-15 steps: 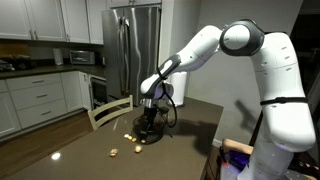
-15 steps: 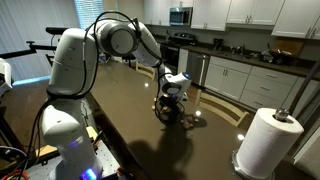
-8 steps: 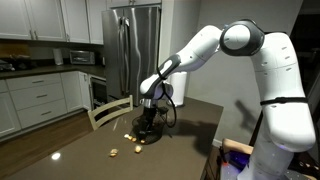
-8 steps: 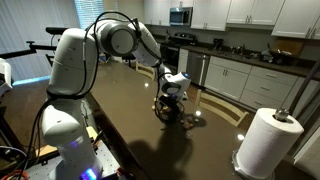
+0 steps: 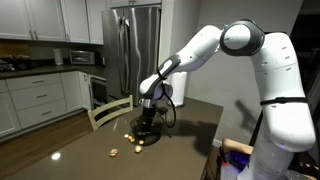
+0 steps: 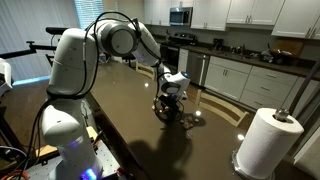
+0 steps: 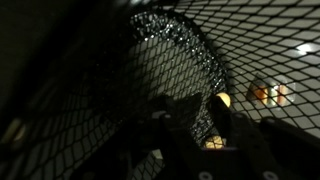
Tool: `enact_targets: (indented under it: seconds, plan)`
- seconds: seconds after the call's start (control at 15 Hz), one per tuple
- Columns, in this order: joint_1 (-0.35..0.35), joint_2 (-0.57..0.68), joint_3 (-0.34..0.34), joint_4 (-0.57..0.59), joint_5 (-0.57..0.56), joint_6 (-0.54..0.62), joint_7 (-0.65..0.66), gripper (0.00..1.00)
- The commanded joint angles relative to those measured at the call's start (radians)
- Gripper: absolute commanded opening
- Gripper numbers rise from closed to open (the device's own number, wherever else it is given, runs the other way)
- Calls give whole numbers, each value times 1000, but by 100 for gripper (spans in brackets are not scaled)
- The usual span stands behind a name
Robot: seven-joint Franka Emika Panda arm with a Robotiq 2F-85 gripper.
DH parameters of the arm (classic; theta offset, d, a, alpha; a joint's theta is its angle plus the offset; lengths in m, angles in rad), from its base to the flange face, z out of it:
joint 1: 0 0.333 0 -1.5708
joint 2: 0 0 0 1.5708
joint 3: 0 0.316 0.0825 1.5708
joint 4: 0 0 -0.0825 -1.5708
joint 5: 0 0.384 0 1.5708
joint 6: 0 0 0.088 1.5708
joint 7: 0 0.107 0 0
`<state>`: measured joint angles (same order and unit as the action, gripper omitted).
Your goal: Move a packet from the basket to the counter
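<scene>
The small dark mesh basket (image 5: 151,131) stands on the dark glossy counter (image 5: 85,155); both also show in an exterior view, basket (image 6: 168,111) and counter (image 6: 135,130). My gripper (image 5: 148,119) (image 6: 172,100) reaches down at a slight tilt into the basket. In the wrist view the black mesh (image 7: 180,50) fills the frame and my dark fingers (image 7: 190,115) stand apart with mesh showing between them. A small yellowish packet (image 7: 215,143) lies low between the fingers; I cannot tell if they touch it. Another packet (image 7: 268,93) shows through the mesh.
Small packets (image 5: 114,152) (image 5: 137,147) lie on the counter beside the basket. A wooden chair back (image 5: 110,112) stands at the counter's far edge. A white paper-towel roll (image 6: 265,140) stands on the counter's corner. Kitchen cabinets and a fridge (image 5: 133,50) are behind.
</scene>
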<state>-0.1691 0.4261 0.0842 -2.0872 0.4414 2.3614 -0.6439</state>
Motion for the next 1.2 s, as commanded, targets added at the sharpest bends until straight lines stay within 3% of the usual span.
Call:
enact_targets:
  seconds: [0.0, 0.07, 0.13, 0.2, 0.27, 0.33, 0.47, 0.87, 1.13]
  plan:
    - [-11, -10, 20, -25, 19, 36, 2, 37]
    - [-10, -11, 21, -25, 18, 37, 3, 31]
    - [-10, -11, 22, -26, 18, 37, 4, 34]
    - [-10, -11, 22, -25, 17, 37, 5, 22]
    - [-8, -10, 21, -26, 16, 44, 9, 31]
    - [-4, -10, 19, -28, 14, 56, 18, 55]
    - [7, -10, 16, -37, 7, 100, 43, 60]
    - [22, -24, 25, -61, -17, 170, 123, 98]
    - [40, -27, 25, -80, -50, 232, 189, 100]
